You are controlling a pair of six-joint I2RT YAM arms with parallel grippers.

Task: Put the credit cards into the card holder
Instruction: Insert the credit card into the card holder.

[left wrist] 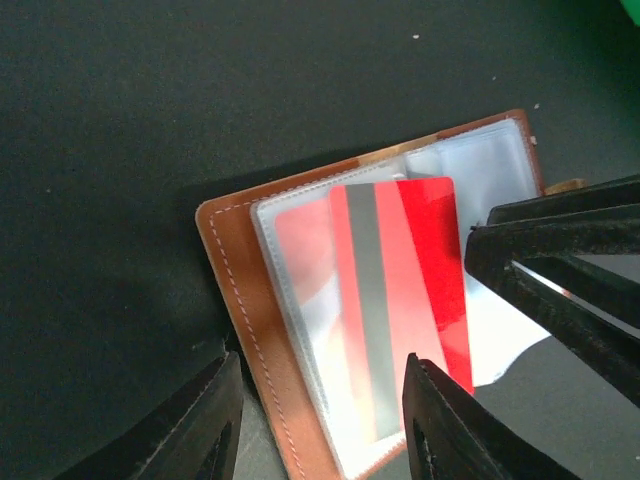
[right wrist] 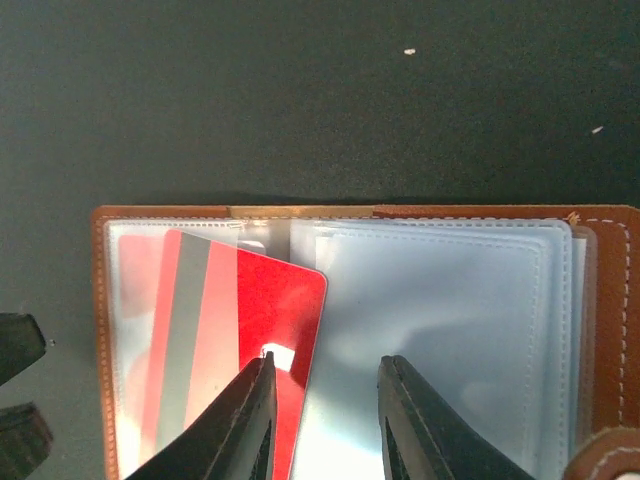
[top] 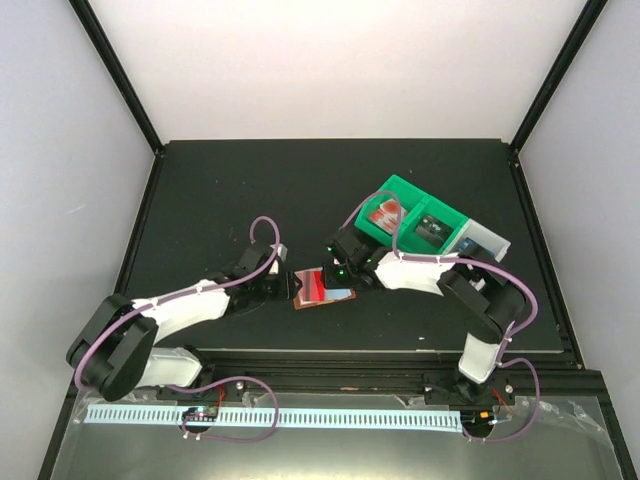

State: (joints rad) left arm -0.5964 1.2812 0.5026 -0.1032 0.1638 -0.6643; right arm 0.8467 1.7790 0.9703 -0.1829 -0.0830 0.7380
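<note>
credit card point(right wrist: 272, 300), glossy red (grey stripe), on stitched leather card holder point(right wrist: 612, 320)

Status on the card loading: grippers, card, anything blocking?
Left gripper open, right gripper open, both at the open card holder. Red card partway into a clear sleeve, corner sticking out. No obstruction seen.

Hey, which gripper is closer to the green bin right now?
Right. The right gripper hovers over the card holder on the side toward the green bin; the left gripper is at the holder's far side.
</note>
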